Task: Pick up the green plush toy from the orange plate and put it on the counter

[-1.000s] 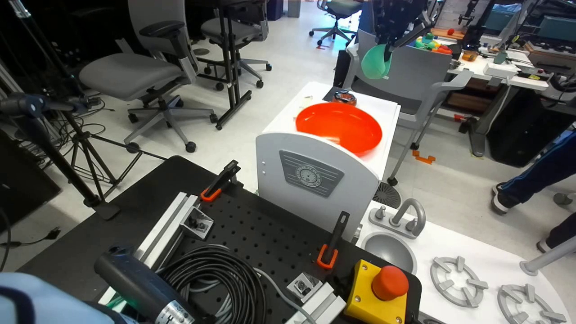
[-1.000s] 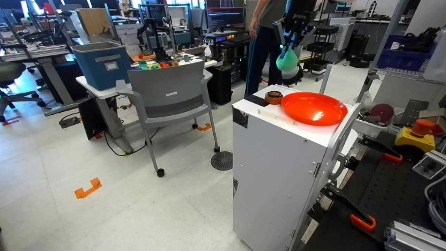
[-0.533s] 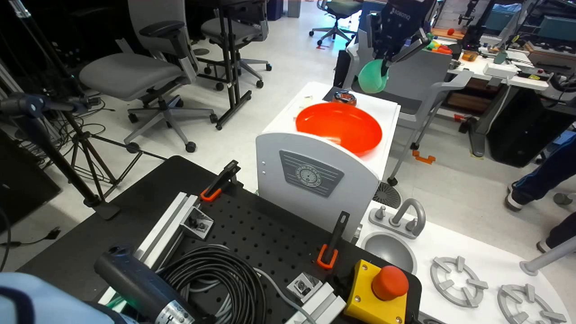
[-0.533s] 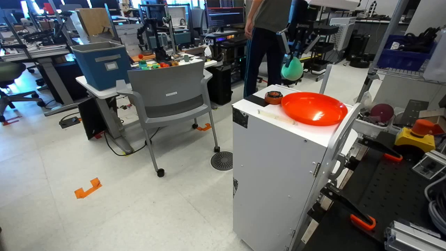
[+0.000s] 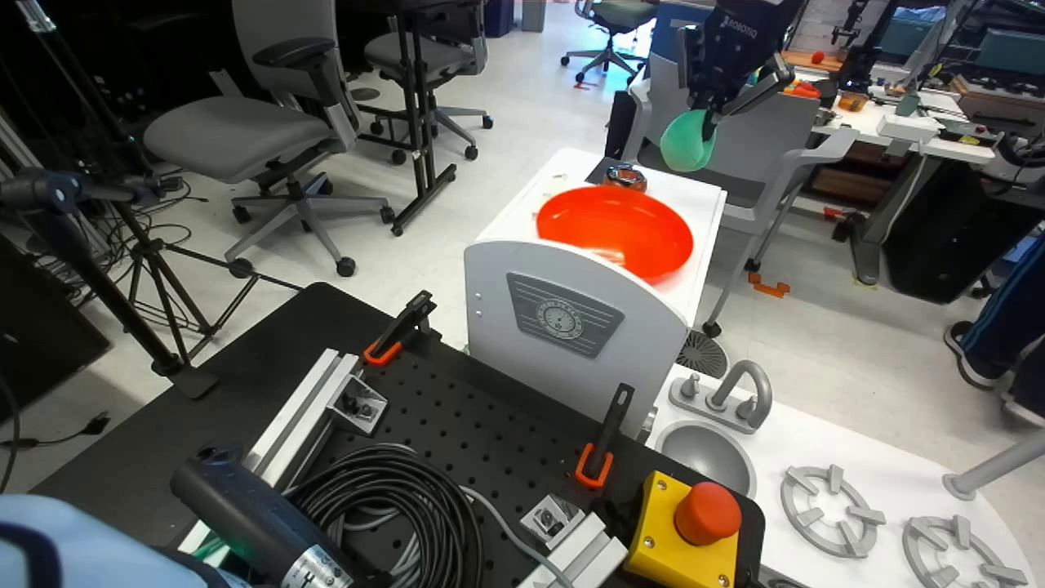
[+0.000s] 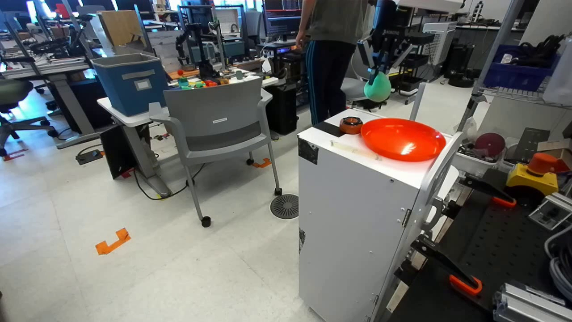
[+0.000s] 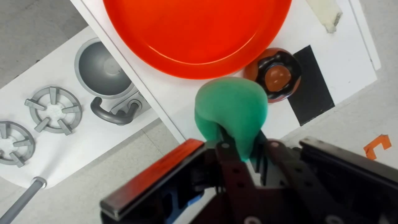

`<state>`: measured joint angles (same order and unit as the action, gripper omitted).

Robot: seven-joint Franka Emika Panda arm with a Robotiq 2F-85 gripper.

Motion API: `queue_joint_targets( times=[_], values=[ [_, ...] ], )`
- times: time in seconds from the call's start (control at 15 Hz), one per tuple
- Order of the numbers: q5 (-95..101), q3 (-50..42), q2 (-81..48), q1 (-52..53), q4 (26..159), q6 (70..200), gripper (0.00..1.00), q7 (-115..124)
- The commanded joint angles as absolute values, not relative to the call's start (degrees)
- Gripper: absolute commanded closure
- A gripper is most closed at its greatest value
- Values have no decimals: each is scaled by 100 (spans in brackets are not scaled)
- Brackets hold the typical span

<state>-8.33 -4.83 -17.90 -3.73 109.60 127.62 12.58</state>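
Note:
The green plush toy is pinched by its narrow end. My gripper is shut on it, its round part bulging past the fingertips. In both exterior views the toy hangs in the air beyond the orange plate, on the side away from the panel with the dial. The orange plate holds nothing and rests on a white cabinet top. A lower white counter with a grey sink and burners joins the cabinet's side.
A brown and black toy doughnut touches or nearly touches the plate's edge, beside a black patch. The grey faucet rises from the counter. The grey panel stands up at the cabinet's end. A person stands behind, near a grey chair.
With the toy in it, my gripper has come down and then shifted slightly to the right in both exterior views. The person behind has moved. Plate and doughnut have stayed put.

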Motion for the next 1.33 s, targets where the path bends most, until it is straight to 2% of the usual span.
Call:
queue_joint_targets(
  times=[0.0, 0.53, 1.27],
  values=[
    [-844, -521, -1889, -412, 10785, 12817, 96, 1391],
    [-561, -669, -1985, -308, 10826, 13895, 96, 1976],
    [424, -929, -1973, -83, 10887, 13378, 96, 2903]
  ],
)
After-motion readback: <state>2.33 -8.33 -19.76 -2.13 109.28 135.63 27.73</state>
